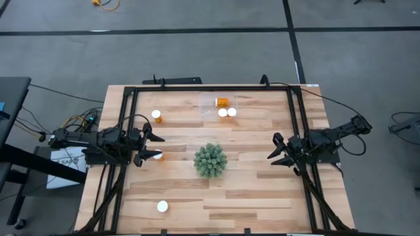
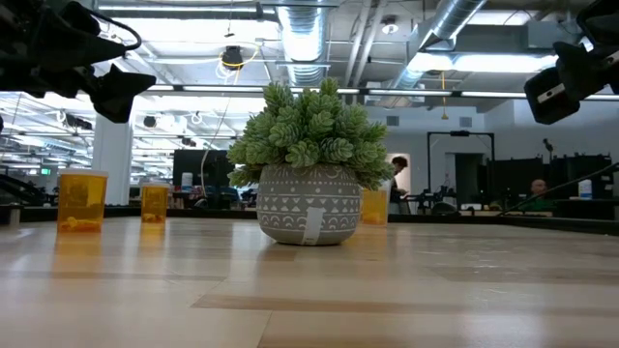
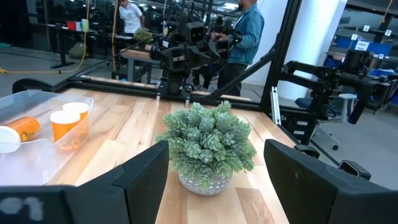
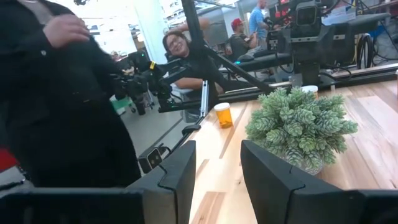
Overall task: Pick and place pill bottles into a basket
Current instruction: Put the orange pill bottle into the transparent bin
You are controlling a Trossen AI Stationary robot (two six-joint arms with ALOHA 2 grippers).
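Three pill bottles are in the clear basket (image 1: 211,103) at the far middle: one lying (image 1: 223,101), two upright (image 1: 227,113). They also show in the left wrist view (image 3: 65,124). Three more stand on the table: at the far left (image 1: 156,116), the near left (image 1: 162,206), and one (image 1: 157,156) by my left gripper's near finger. My left gripper (image 1: 152,147) is open and raised, left of the green plant (image 1: 210,160), and faces it (image 3: 214,180). My right gripper (image 1: 277,150) is open and raised, right of the plant (image 4: 217,180).
The potted plant stands mid-table between the two grippers (image 2: 308,174). A black frame (image 1: 210,87) runs around the table's edges. People stand and sit beyond the table (image 4: 62,93), (image 3: 245,37). Bare wood lies on the table's right half (image 1: 262,190).
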